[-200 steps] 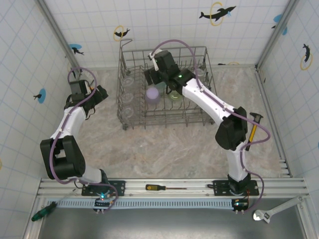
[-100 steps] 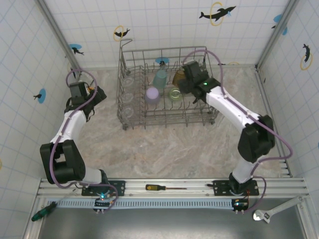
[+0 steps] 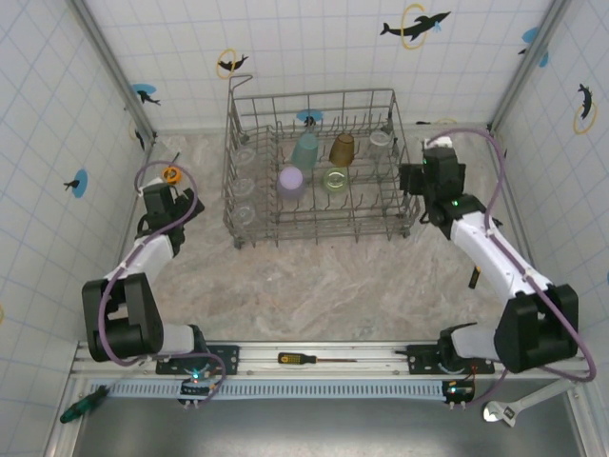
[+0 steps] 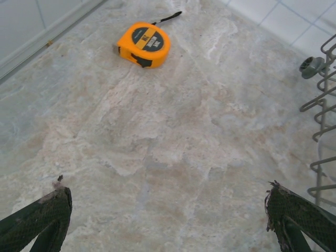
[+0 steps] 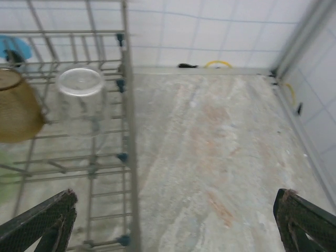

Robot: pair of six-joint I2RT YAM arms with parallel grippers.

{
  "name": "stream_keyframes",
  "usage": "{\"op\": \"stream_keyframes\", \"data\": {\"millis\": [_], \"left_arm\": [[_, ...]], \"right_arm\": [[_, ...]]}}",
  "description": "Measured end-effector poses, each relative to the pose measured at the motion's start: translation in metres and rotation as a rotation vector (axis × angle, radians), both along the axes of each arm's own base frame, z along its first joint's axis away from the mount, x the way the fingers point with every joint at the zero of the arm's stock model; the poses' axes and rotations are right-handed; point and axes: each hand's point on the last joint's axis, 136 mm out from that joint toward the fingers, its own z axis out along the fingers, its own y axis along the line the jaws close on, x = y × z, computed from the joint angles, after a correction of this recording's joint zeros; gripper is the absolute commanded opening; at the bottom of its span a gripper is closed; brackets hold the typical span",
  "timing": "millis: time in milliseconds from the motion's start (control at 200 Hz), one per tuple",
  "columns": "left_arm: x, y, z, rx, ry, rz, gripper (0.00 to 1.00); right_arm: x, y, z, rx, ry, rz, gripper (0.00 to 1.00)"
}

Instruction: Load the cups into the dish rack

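Every cup I can see sits in the dish rack (image 3: pixel 324 227): the lavender cup (image 3: pixel 291 180), teal cup (image 3: pixel 305 150), amber cup (image 3: pixel 343 148) and pale green cup (image 3: pixel 335 179), with clear cups (image 3: pixel 245 186) down its left side. My right end effector (image 5: pixel 177 199) hangs wide and empty just right of the rack. My left end effector (image 4: pixel 167 191), equally wide, hovers over the worktop (image 4: pixel 173 131) near an orange tape measure (image 4: pixel 144 44). I judge the loading finished; the next move is to draw both arms back.

White arm links (image 3: pixel 495 255), black joints (image 3: pixel 124 319), lavender cables (image 3: pixel 466 131), dark mesh-textured fingers (image 4: pixel 42 215).
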Motion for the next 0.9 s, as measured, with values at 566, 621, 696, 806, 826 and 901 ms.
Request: {"op": "stream_keyframes", "data": {"millis": [566,621,696,806,826,901], "left_arm": [[-0.061,0.007,-0.045,0.079,-0.101,0.064,0.97],[-0.065,0.007,-0.049,0.084,-0.106,0.064,0.97],[-0.072,0.007,-0.055,0.089,-0.117,0.062,0.97],[-0.076,0.004,-0.058,0.106,-0.141,0.044,0.97],[-0.076,0.004,-0.058,0.107,-0.149,0.039,0.97],[-0.076,0.002,-0.056,0.13,-0.168,0.02,0.97]], "right_arm": [[-0.036,-0.045,-0.036,0.022,-0.204,-0.139,1.0],[-0.04,-0.047,-0.047,0.021,-0.198,-0.141,1.0],[-0.042,-0.046,-0.047,0.035,-0.224,-0.137,1.0],[-0.042,-0.046,-0.046,0.039,-0.24,-0.134,1.0],[-0.042,-0.046,-0.046,0.04,-0.243,-0.134,1.0],[-0.043,-0.047,-0.046,0.043,-0.258,-0.142,1.0]]}}
